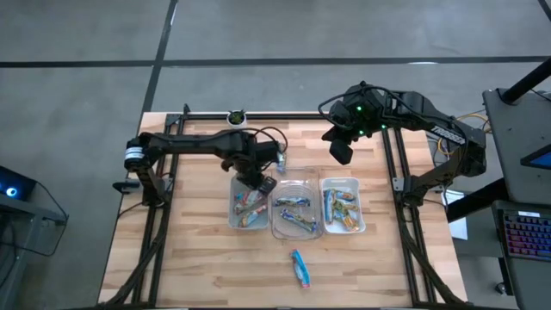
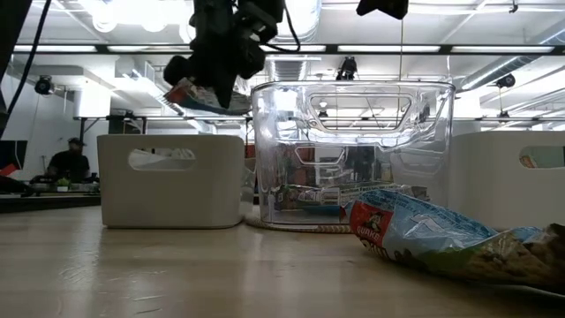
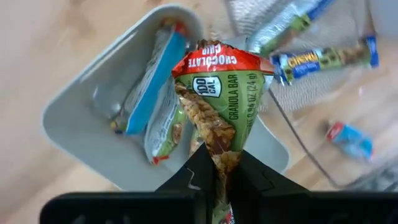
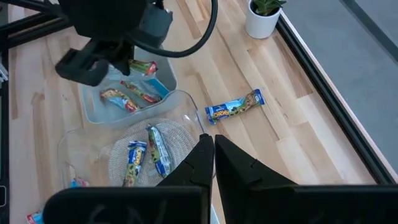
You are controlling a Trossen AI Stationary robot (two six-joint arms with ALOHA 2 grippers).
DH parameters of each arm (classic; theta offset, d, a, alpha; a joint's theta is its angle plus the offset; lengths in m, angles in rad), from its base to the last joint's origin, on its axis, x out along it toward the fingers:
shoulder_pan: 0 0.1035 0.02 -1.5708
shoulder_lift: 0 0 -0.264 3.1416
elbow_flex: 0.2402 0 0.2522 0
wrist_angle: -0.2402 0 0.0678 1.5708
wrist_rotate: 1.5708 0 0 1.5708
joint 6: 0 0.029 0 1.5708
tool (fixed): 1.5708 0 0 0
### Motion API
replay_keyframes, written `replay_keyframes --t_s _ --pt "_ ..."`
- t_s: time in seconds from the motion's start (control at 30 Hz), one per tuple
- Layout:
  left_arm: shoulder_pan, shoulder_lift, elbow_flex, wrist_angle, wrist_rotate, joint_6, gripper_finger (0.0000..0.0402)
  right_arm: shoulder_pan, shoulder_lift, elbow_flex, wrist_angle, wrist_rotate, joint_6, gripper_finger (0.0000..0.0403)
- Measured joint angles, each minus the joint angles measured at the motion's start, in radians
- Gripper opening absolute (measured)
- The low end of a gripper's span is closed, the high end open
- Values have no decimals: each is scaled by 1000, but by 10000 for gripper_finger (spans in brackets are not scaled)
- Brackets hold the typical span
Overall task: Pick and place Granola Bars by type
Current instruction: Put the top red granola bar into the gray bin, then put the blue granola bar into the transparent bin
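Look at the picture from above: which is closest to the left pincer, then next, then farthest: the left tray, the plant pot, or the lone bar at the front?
From the left pincer:
1. Left tray, right beneath it.
2. Plant pot, at the table's back edge.
3. Lone bar, out front, past the clear tray.

- It was a robotics lab or workshop.
- A wooden table (image 1: pixel 207 258) stood on bare concrete floor (image 1: pixel 86 52).
- Beyond the table, ceiling lights (image 2: pixel 132 13) and a seated person (image 2: pixel 69 163).
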Motion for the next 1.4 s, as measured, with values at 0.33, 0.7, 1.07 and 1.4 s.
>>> replay_keyframes --t_s 0.33,0.7,1.07,1.4 --pt "-40 0 -105 24 -10 -324 14 0 0 0 0 0 -10 8" --pt "-68 0 -143 62 -2 -494 29 0 0 0 0 -1 -71 8" --pt "-66 2 -143 63 11 -468 109 -1 0 0 -1 -2 -111 8" --pt "-63 -25 -103 58 -44 -224 9 -1 0 0 0 -3 -116 8"
